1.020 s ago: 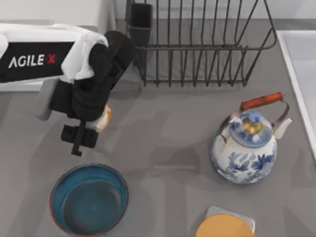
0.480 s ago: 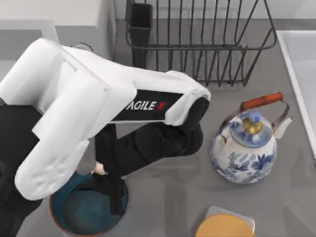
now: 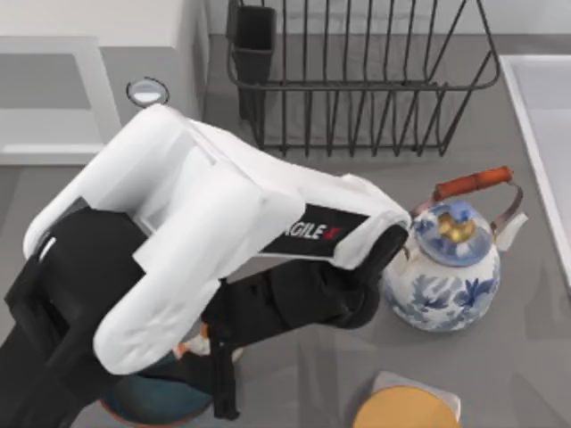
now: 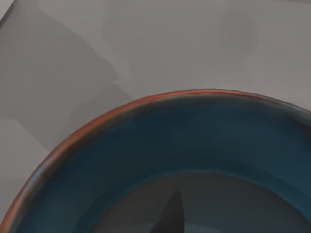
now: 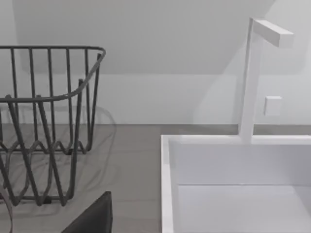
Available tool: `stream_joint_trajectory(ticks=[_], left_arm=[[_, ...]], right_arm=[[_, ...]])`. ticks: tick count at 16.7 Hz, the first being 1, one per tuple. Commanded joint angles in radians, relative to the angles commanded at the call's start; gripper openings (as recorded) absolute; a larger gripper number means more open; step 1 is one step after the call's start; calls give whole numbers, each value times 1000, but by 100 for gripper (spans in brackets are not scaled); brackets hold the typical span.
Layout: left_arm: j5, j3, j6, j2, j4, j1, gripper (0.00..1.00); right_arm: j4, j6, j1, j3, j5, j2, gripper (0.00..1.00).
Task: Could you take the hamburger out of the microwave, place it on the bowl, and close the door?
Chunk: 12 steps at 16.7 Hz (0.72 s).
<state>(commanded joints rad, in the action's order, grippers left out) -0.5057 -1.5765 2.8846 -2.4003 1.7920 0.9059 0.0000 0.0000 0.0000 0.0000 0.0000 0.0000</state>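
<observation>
Lowered since before, left claw grips the hamburger over the bowl.

Dark teal-blue bowl with reddish-brown rim; blue-flowered white kettle; black wire rack; grey table.

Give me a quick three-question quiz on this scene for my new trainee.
1. True or false: in the top view, the kettle stands upright, to the right of the bowl.
2. The left gripper hovers over: A the sink, B the bowl, C the dish rack?
3. What colour is the bowl's rim?
Key: 1 true; 2 B; 3 reddish-brown.
</observation>
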Motion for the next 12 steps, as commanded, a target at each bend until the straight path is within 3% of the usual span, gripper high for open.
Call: stream_joint_trajectory(ticks=[5, 12], left_arm=[[-4, -27, -31, -34, -54, -32, 0], [-36, 113, -53, 1, -132, -90, 0]], right_arm=[[0, 0, 0, 0, 0, 0, 100], [0, 0, 0, 0, 0, 0, 100]])
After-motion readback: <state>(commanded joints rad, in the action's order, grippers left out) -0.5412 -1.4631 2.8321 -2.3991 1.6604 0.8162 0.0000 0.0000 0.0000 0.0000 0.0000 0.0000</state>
